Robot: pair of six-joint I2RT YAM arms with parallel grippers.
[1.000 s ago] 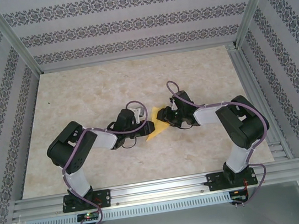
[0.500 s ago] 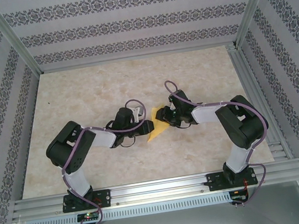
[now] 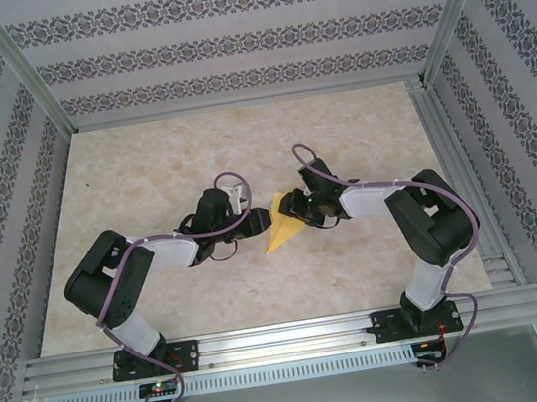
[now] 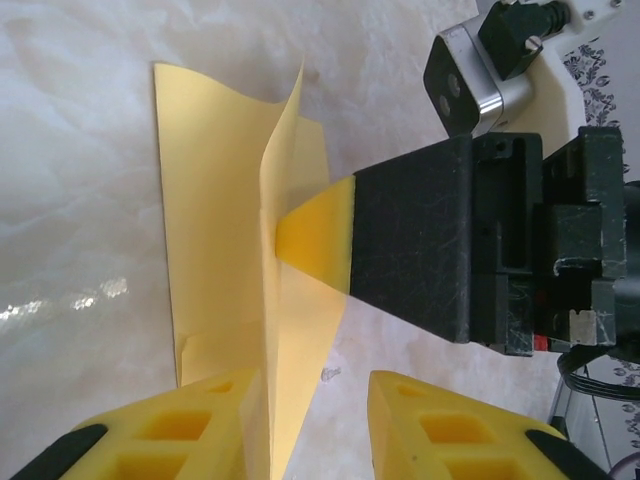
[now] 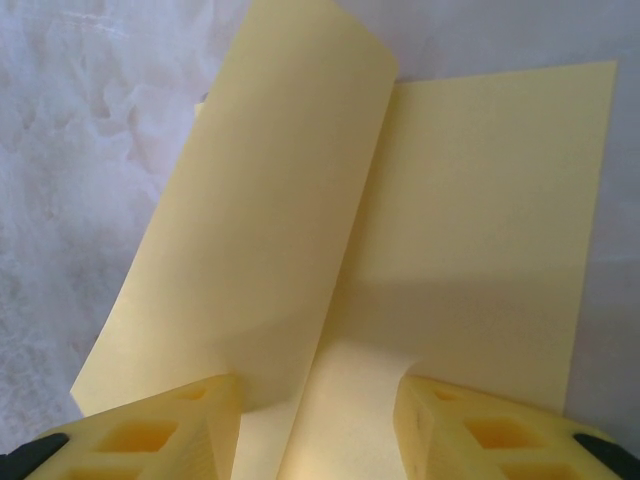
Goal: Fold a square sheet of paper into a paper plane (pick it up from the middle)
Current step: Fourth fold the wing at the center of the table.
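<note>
Paper (image 3: 282,227) lay dead ahead of left gripper (image 4: 315,425), crease along reach — jaws spread; right gripper (image 5: 320,400) opposite, spread too, straddling it.

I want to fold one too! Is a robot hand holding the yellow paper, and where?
No grip seen: the left gripper and right gripper stand open at the raised flap of the yellow paper.
</note>
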